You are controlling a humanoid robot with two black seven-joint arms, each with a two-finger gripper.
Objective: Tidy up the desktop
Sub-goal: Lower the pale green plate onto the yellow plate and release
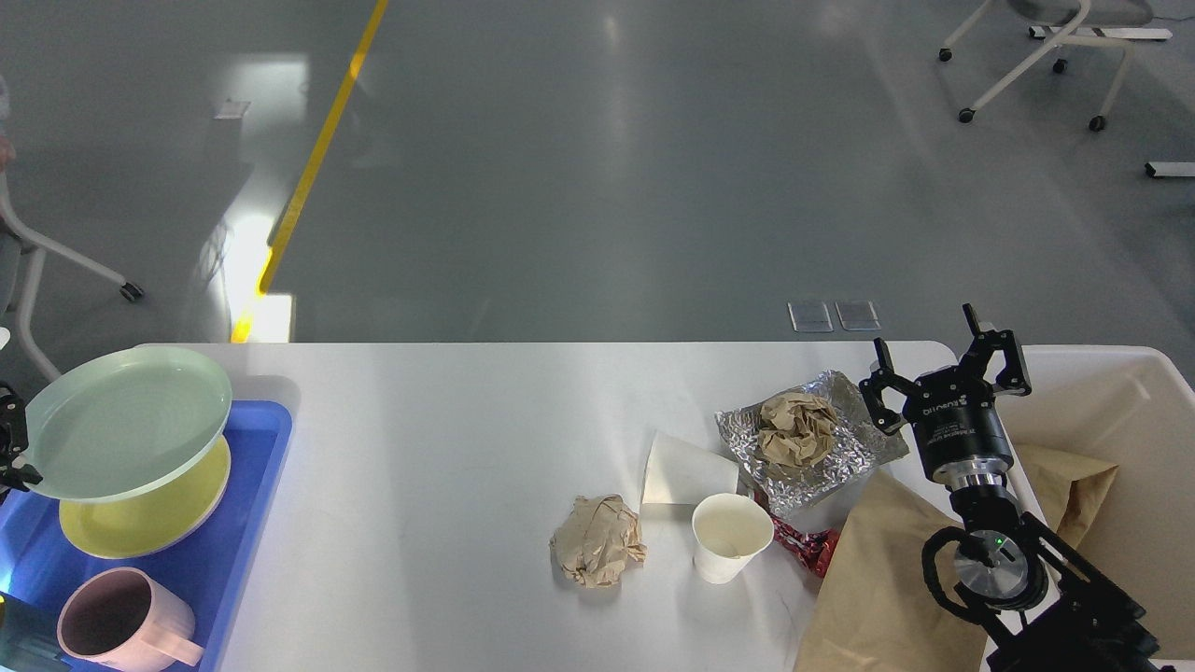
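your left tool (11, 446) pinches the stiff, slippery green plate (126, 420) by its rim; right tool (945, 369) gapes over the table (467, 448).

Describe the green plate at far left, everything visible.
The green plate is a pale mint, round dish with a raised rim and faint concentric rings inside; it looks like glossy plastic or ceramic and is empty. It sits slightly tilted over the yellow plate in the blue tray, covering that plate's upper part; whether the two touch cannot be told. The left gripper meets its left rim at the frame edge, mostly cut off, so the grip cannot be confirmed.
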